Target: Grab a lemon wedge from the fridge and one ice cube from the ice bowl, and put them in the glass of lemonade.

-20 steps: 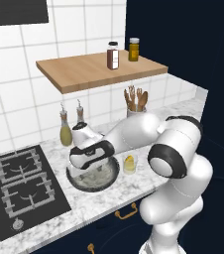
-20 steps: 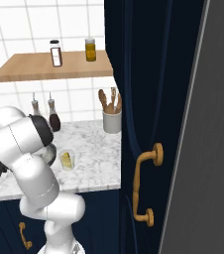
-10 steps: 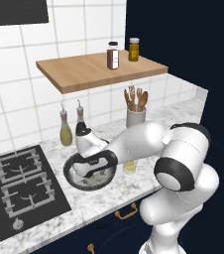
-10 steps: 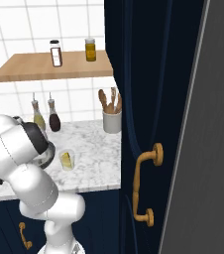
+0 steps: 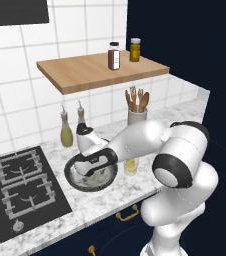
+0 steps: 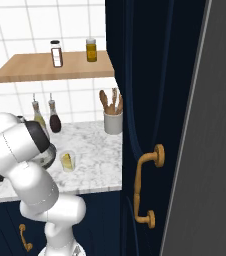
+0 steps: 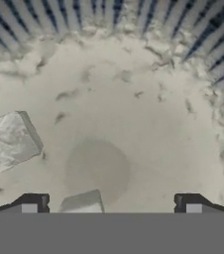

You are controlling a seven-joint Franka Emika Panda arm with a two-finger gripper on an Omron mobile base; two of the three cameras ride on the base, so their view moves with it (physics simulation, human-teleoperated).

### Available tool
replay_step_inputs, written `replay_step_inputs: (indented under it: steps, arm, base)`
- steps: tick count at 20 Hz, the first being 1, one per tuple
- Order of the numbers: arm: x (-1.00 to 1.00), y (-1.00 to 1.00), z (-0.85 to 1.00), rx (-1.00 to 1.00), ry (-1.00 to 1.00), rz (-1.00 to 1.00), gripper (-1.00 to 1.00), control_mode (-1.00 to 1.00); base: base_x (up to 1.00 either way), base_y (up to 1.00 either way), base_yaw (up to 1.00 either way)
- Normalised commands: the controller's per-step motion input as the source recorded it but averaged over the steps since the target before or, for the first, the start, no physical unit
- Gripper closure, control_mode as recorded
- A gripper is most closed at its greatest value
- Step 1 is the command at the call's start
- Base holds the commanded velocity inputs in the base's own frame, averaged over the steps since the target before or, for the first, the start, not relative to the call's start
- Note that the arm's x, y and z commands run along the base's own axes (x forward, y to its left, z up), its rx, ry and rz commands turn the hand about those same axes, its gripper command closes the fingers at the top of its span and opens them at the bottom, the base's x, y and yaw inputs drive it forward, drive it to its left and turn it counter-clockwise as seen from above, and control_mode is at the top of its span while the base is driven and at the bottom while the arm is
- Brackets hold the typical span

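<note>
The ice bowl [image 5: 91,174] sits on the worktop [image 5: 135,187] between the hob [image 5: 20,185] on the left and the glass of lemonade [image 5: 130,166] just beside it on the right, which keeps the carry to the glass short. The tool [image 7: 111,204] hangs low inside the bowl, jaws spread wide and empty, pointing down at the speckled floor. One ice cube [image 7: 9,142] lies to the left; a second ice cube [image 7: 82,202] sits between the finger tips [image 7: 30,204], placed for closing. The lemon wedge [image 6: 67,160] appears to be already in the glass.
</note>
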Motion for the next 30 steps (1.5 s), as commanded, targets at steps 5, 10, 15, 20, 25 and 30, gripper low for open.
replay_step_inputs:
  steps: [5,10,15,20,25,30]
  arm:
    - [-0.04,0.14,-0.06,0.0,-0.01,0.0,-1.0,-1.0]
    - [0.08,0.1,-0.04,0.0,-0.03,0.0,1.0,-1.0]
    - [0.03,0.02,-0.1,0.0,-0.02,0.0,1.0,-1.0]
    - [0.0,0.0,-0.01,0.0,-0.02,0.0,1.0,-1.0]
    - [-0.02,-0.07,0.16,0.02,-0.12,-0.03,1.0,-1.0]
    - [-0.2,-0.61,0.92,0.06,-0.15,-0.21,1.0,-1.0]
  base:
    - [0.0,0.0,0.0]
    - [0.0,0.0,0.0]
    - [0.0,0.0,0.0]
    - [0.0,0.0,0.0]
    - [0.0,0.0,0.0]
    - [0.0,0.0,0.0]
